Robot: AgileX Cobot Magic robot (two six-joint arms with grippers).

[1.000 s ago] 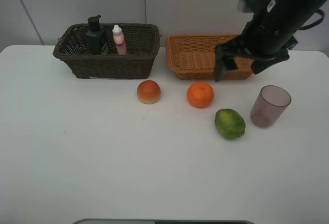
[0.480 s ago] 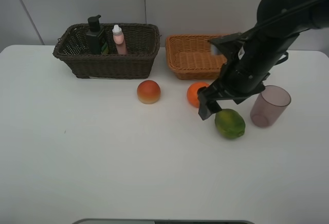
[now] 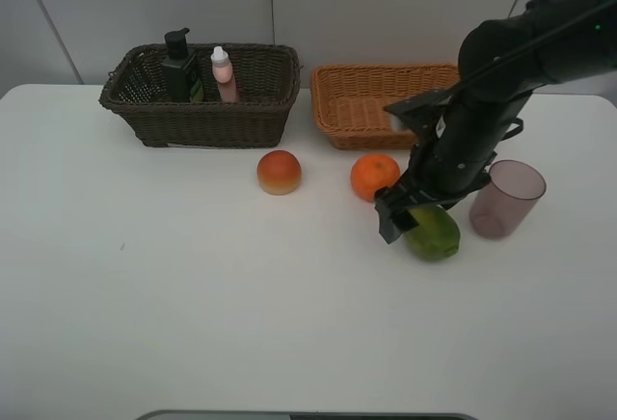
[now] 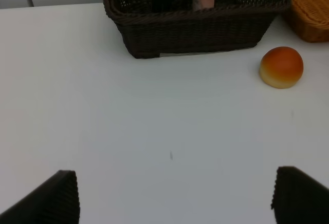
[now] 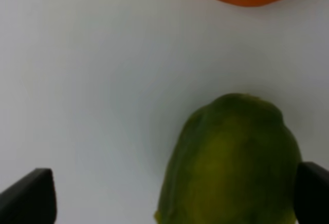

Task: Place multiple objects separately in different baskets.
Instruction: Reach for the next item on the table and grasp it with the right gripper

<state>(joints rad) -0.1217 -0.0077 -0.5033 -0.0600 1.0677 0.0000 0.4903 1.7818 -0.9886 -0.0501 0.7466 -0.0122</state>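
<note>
Right claw (image 3: 413,220): spread wide and low around the lime (image 3: 436,235). In the wrist view one finger is right at the fruit's side and the other is well off, so the lime sits off-centre in the gap and nothing is pinched.
Left claw (image 4: 177,198): spread, holding nothing, over bare counter (image 3: 193,295), facing the dark basket (image 3: 198,112) and the peach (image 3: 279,171).
Lime: on the counter between the orange (image 3: 374,176) and the cup (image 3: 506,198), near both and touching neither.
Why here: this looks like lining up to take the lime, with the tan basket (image 3: 352,117) close behind it.
Dark basket: the pump bottle (image 3: 178,68) and pink bottle (image 3: 224,75) stand upright inside at the back wall, which suggests the fruit belongs in the tan basket.
Tan basket: nothing shows in the visible part, though the arm hides its far end.
Room: there is open counter in front of the lime, while the orange and cup hem in its sides. A straight lift should clear both.
Edges: the tan basket's rim is low and easy to pass over. All loose items sit well in from the counter's edge.
Risk: an off-centre squeeze could roll the round lime toward the cup.
</note>
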